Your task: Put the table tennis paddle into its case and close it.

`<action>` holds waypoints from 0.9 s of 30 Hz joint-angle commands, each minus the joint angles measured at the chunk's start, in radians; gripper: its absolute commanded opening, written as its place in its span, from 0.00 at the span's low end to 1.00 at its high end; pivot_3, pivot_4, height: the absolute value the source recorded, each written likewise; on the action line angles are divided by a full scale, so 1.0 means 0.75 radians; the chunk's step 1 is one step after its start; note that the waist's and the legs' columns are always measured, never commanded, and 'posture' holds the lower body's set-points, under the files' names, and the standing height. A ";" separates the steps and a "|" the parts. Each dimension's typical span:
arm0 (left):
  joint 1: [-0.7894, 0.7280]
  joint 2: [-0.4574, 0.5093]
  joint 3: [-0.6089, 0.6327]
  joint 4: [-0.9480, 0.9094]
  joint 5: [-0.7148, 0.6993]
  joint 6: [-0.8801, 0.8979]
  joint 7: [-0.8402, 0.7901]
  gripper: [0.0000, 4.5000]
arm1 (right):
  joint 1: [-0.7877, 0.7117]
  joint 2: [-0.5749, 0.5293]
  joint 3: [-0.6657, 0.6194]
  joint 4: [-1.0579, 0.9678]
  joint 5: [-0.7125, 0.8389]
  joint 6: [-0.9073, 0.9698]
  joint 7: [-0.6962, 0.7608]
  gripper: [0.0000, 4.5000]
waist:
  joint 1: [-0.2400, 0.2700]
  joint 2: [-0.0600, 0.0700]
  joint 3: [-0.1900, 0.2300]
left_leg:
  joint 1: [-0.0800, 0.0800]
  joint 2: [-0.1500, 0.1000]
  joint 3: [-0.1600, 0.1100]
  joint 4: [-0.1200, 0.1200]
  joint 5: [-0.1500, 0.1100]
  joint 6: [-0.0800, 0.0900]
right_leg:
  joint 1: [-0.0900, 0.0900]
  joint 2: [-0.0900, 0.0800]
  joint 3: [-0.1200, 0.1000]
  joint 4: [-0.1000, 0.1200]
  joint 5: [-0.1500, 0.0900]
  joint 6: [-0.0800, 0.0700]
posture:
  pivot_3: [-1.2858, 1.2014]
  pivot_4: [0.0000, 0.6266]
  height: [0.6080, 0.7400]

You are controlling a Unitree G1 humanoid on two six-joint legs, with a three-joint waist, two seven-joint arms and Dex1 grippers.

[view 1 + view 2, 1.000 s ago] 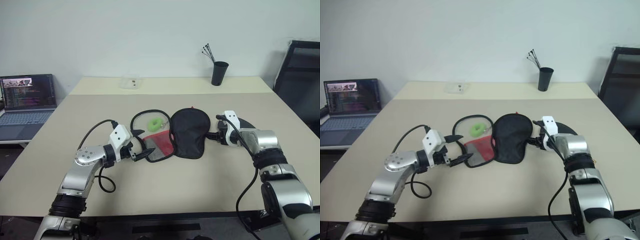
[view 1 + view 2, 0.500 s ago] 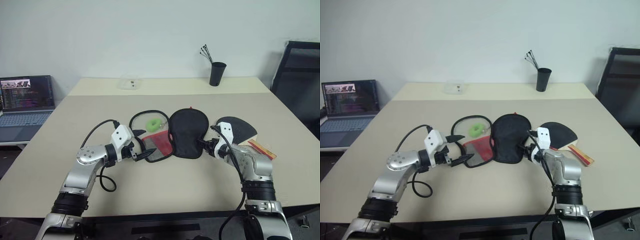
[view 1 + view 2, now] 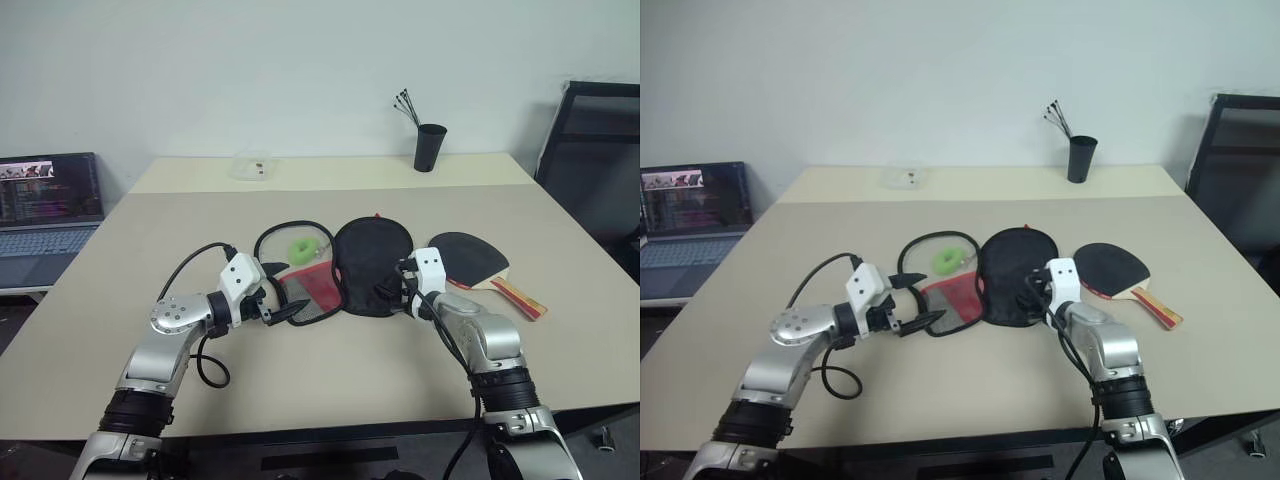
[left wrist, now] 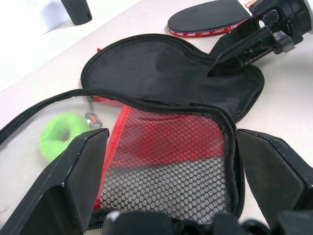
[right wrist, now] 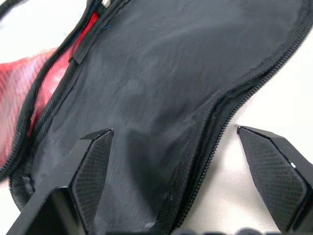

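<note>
The case lies unzipped and spread flat mid-table: its black half (image 3: 372,262) on the right, its mesh and red half (image 3: 312,290) on the left, with a lime-green ring tag (image 3: 304,247) behind. To the right of the case the table tennis paddle (image 3: 468,257) lies flat, black face up, handle (image 3: 520,297) pointing toward the near right. My left gripper (image 4: 171,134) stands open at the near edge of the mesh half, nothing between its fingers (image 4: 73,181). At the narrow end of the black half my right gripper (image 5: 173,129) is open, one finger (image 5: 93,156) over the fabric.
A black cup with sticks (image 3: 430,147) and a clear plastic box (image 3: 250,165) stand at the table's far side. A laptop (image 3: 45,215) sits on a lower surface to the left. A black chair (image 3: 590,150) stands at the right. The table's near edge (image 3: 330,425) is close.
My right gripper has moved left from over the paddle to the case's black half, uncovering the paddle, and its fingers have spread wider. The left arm has stayed put.
</note>
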 commanded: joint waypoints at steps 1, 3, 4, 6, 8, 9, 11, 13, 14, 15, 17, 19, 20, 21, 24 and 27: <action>0.005 0.023 0.039 -0.064 -0.010 -0.004 0.014 1.00 | 0.003 -0.012 0.035 -0.018 -0.006 -0.024 0.040 0.72 | -0.002 0.000 0.000 | 0.000 0.000 0.000 0.000 0.000 0.000 | 0.000 0.000 0.000 0.000 0.000 0.000 | 0.52 0.24 1.00; 0.009 0.026 0.040 -0.066 -0.010 -0.004 0.015 1.00 | 0.002 -0.028 0.049 -0.023 -0.013 -0.037 0.054 0.56 | -0.002 0.000 0.000 | 0.000 0.000 0.000 0.000 0.000 0.000 | 0.000 0.000 0.000 0.000 0.000 0.000 | 0.52 0.24 1.00; 0.010 0.027 0.041 -0.067 -0.010 -0.004 0.017 1.00 | 0.002 -0.038 0.057 -0.026 -0.019 -0.043 0.061 0.47 | -0.002 0.000 0.000 | 0.000 0.000 0.000 0.000 0.000 0.000 | 0.000 0.000 0.000 0.000 0.000 0.000 | 0.52 0.24 1.00; 0.012 0.028 0.040 -0.074 -0.010 -0.002 0.021 1.00 | 0.000 -0.058 0.068 -0.031 -0.026 -0.052 0.078 0.31 | -0.001 0.000 0.000 | -0.001 -0.001 0.000 0.000 0.000 0.000 | 0.000 0.000 0.000 -0.001 0.000 0.000 | 0.52 0.24 1.00; 0.014 0.029 0.040 -0.081 -0.011 0.000 0.023 1.00 | -0.005 -0.078 0.074 -0.032 -0.027 -0.055 0.096 0.16 | -0.001 0.000 0.000 | -0.001 -0.001 0.000 0.000 0.000 0.000 | 0.000 -0.001 0.000 -0.001 0.000 0.000 | 0.52 0.24 1.00; 0.015 0.030 0.039 -0.084 -0.010 0.000 0.023 1.00 | -0.012 -0.093 0.076 -0.029 -0.026 -0.055 0.112 0.08 | -0.001 0.000 0.000 | -0.001 -0.001 0.000 0.000 0.000 0.000 | 0.000 -0.001 0.000 -0.001 0.000 0.000 | 0.52 0.24 1.00; 0.016 0.032 0.038 -0.089 -0.010 0.002 0.021 1.00 | -0.029 -0.129 0.082 -0.018 -0.026 -0.057 0.151 0.01 | -0.001 0.000 0.000 | -0.001 -0.002 0.000 0.000 0.000 0.000 | 0.000 -0.001 0.000 -0.001 0.000 0.000 | 0.52 0.24 1.00; 0.015 0.034 0.037 -0.093 -0.010 0.004 0.018 1.00 | -0.054 -0.179 0.087 0.005 -0.028 -0.057 0.203 0.01 | -0.001 0.000 0.000 | -0.001 -0.002 0.000 0.000 0.000 0.000 | 0.000 -0.001 0.000 -0.001 0.000 0.000 | 0.52 0.24 1.00; 0.015 0.035 0.036 -0.094 -0.009 0.004 0.016 1.00 | -0.066 -0.201 0.089 0.017 -0.028 -0.057 0.226 0.01 | 0.000 0.000 0.000 | -0.001 -0.002 0.000 0.000 0.000 0.000 | 0.000 -0.001 0.000 -0.001 0.000 0.000 | 0.52 0.24 1.00; 0.014 0.037 0.035 -0.095 -0.009 0.004 0.014 1.00 | -0.079 -0.225 0.093 0.031 -0.029 -0.059 0.251 0.01 | 0.000 0.000 0.000 | -0.001 -0.002 0.000 0.000 0.000 0.000 | 0.000 -0.001 0.000 -0.001 0.000 0.000 | 0.52 0.24 1.00; 0.013 0.039 0.030 -0.094 -0.006 0.001 0.009 1.00 | -0.109 -0.275 0.102 0.068 -0.034 -0.065 0.308 0.01 | 0.000 0.000 0.000 | -0.001 -0.002 0.000 0.000 0.000 0.000 | 0.000 -0.001 0.000 -0.001 0.000 0.000 | 0.52 0.24 1.00; 0.010 0.041 0.024 -0.090 -0.001 -0.005 0.004 1.00 | -0.146 -0.335 0.118 0.119 -0.045 -0.077 0.383 0.01 | 0.000 0.000 0.000 | -0.001 -0.002 0.000 0.000 0.000 0.000 | 0.000 -0.001 0.000 -0.001 0.000 0.000 | 0.52 0.24 1.00; 0.010 0.041 0.022 -0.088 0.001 -0.009 0.002 1.00 | -0.166 -0.362 0.127 0.148 -0.051 -0.087 0.420 0.01 | 0.000 0.000 0.000 | -0.001 -0.002 0.000 0.000 0.000 0.000 | 0.000 -0.001 0.000 -0.001 0.000 0.000 | 0.52 0.24 1.00; 0.009 0.040 0.020 -0.086 0.003 -0.011 0.002 1.00 | -0.185 -0.384 0.135 0.176 -0.058 -0.101 0.447 0.01 | 0.000 0.000 0.000 | -0.001 -0.002 0.000 0.000 0.000 0.000 | 0.000 -0.001 0.000 -0.001 0.000 0.000 | 0.52 0.24 1.00; 0.003 0.035 0.014 -0.078 0.008 -0.016 0.000 1.00 | -0.246 -0.419 0.153 0.265 -0.075 -0.137 0.506 0.01 | 0.000 0.000 0.000 | -0.001 -0.002 0.001 0.000 0.000 0.000 | -0.001 -0.001 0.000 -0.001 0.000 0.000 | 0.52 0.24 1.00; -0.002 0.032 0.011 -0.071 0.011 -0.020 -0.002 1.00 | -0.290 -0.414 0.158 0.327 -0.073 -0.141 0.549 0.01 | -0.001 0.000 0.000 | -0.001 -0.002 0.001 0.000 0.000 0.000 | -0.001 -0.001 0.000 -0.001 0.000 0.000 | 0.52 0.24 1.00</action>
